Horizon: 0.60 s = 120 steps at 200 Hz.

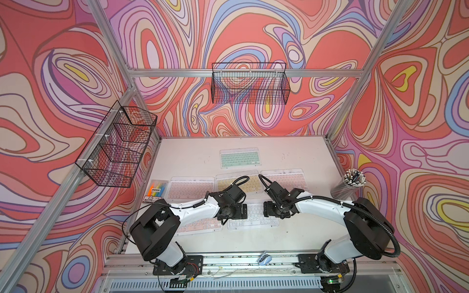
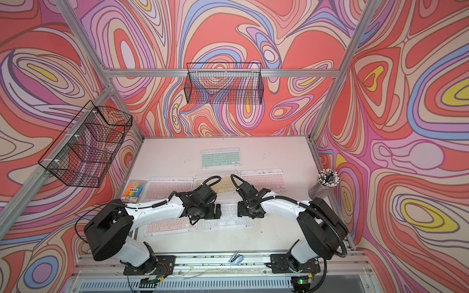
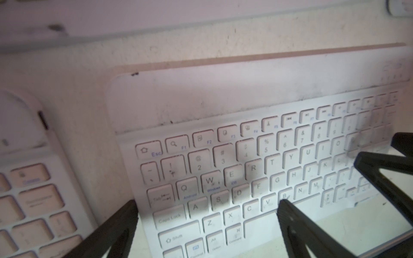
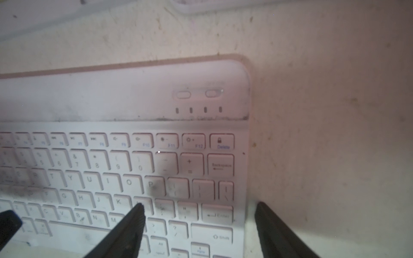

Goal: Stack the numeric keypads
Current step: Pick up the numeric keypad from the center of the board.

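With left gripper [image 3: 207, 204] and right gripper [image 4: 200, 206] both spread wide, straddling opposite short edges of the white keypad [image 1: 253, 215], gripping nothing.

6 keypads lie flat, unstacked, on the surface [image 1: 291, 152]: mint-green keypad [image 1: 238, 157] farthest back; left pink keypad [image 1: 189, 189], yellow keypad [image 1: 253, 186] and right pink keypad [image 1: 289, 177] mid-row; near pink keypad [image 1: 200, 225] beside white keypad [image 1: 253, 220].
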Each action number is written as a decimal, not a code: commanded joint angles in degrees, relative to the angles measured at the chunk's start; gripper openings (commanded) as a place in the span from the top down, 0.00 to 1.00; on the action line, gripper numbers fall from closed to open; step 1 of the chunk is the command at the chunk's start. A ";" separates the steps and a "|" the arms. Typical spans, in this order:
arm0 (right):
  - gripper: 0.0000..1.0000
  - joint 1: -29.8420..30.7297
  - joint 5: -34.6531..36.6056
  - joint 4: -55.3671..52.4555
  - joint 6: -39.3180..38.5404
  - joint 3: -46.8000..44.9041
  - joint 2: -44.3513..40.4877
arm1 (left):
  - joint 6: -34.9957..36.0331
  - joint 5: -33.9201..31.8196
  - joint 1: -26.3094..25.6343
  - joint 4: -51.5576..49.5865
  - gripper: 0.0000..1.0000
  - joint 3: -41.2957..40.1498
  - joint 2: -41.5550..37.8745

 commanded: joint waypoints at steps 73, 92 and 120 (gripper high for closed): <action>0.20 -0.66 4.98 -1.58 2.78 0.86 0.11 | 0.17 -0.31 -0.31 1.06 0.00 -1.18 1.16; 0.20 -0.66 5.14 -1.35 2.69 1.43 1.05 | 0.09 -0.29 -0.27 1.41 0.00 -1.41 1.26; 0.20 -0.66 3.56 0.16 2.84 1.96 2.95 | 0.21 -0.29 -0.32 1.25 0.00 -1.14 1.38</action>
